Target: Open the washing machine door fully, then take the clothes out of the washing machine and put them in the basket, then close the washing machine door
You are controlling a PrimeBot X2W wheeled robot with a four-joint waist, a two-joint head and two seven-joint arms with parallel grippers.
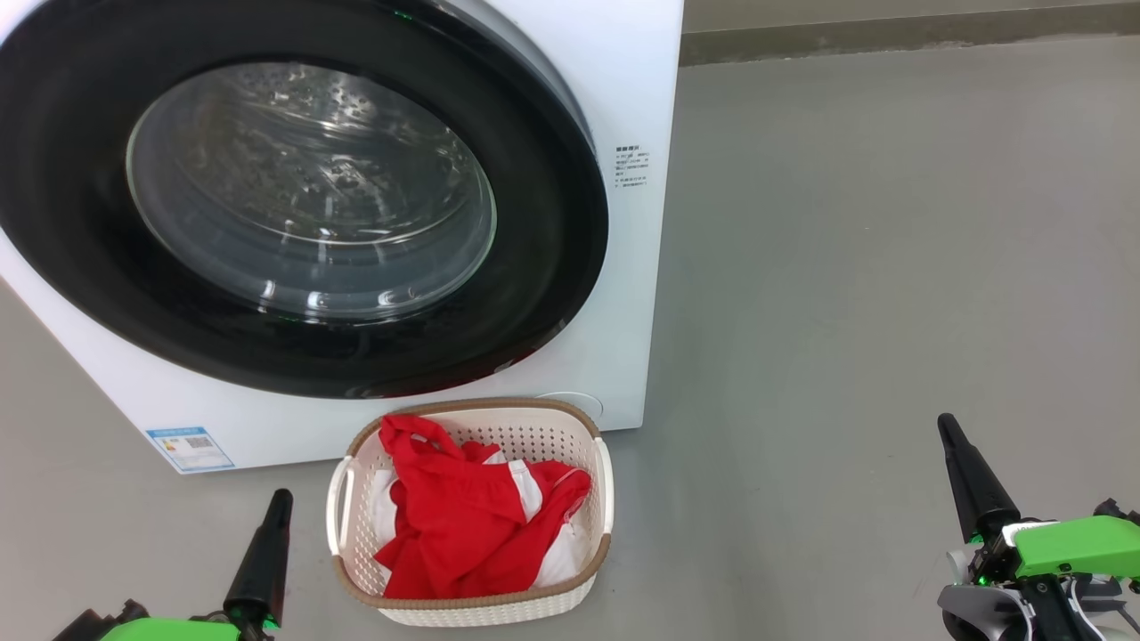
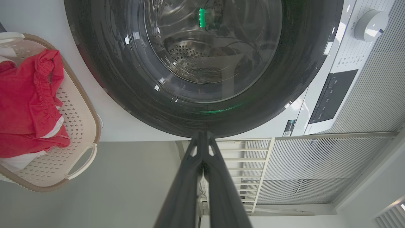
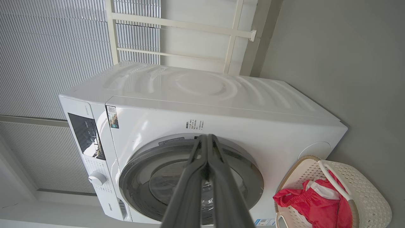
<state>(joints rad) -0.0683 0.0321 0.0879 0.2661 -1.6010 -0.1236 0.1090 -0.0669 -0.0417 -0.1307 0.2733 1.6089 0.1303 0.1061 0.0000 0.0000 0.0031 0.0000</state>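
Note:
The white washing machine [image 1: 623,267] stands at the left, its round black-rimmed door [image 1: 552,231] lying flat against the front. Through the glass I see the steel drum [image 2: 190,53]. On the floor in front sits the cream basket [image 1: 601,485] with the red and white clothes [image 1: 463,525] heaped in it; the right wrist view shows the basket [image 3: 364,190] and the clothes [image 3: 313,205] too. My left gripper [image 1: 278,499] is shut at the lower left, beside the basket. At the lower right my right gripper [image 1: 946,425] is shut, holding nothing.
Grey floor [image 1: 891,267] stretches to the right of the machine up to a wall base [image 1: 891,36]. Behind the machine are a white railing [image 3: 177,25] and ribbed grey panels [image 3: 47,47]. A blue sticker [image 1: 190,448] marks the machine's lower front.

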